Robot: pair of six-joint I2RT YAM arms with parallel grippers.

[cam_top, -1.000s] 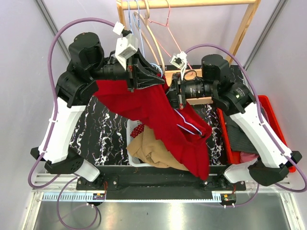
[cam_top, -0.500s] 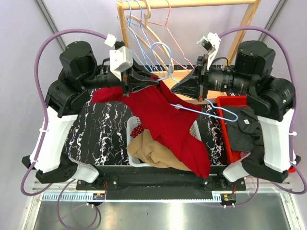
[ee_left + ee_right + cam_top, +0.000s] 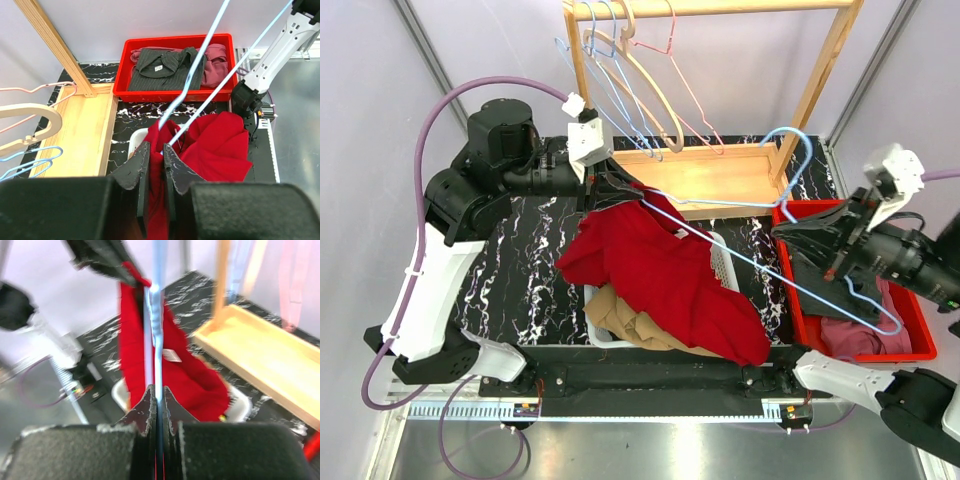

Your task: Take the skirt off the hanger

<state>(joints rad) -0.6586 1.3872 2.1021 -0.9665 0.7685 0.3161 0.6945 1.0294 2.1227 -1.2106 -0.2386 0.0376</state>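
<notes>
Left gripper [image 3: 617, 190] is clamped tight on the top edge of the red skirt [image 3: 670, 275], which spills down over a white basket [image 3: 722, 262] at the middle of the desk [image 3: 530, 270]. Right gripper [image 3: 807, 238] pinches the light-blue wire hanger [image 3: 198, 55], stretched out to the right above the red bin [image 3: 920, 335]. The hanger's left tip meets the skirt's top; whether it is still threaded inside appears unclear.

Black marbled table [image 3: 530, 270], white basket [image 3: 721, 264] centre, red bin [image 3: 910, 350] right, wooden rack base [image 3: 720, 178] behind
</notes>
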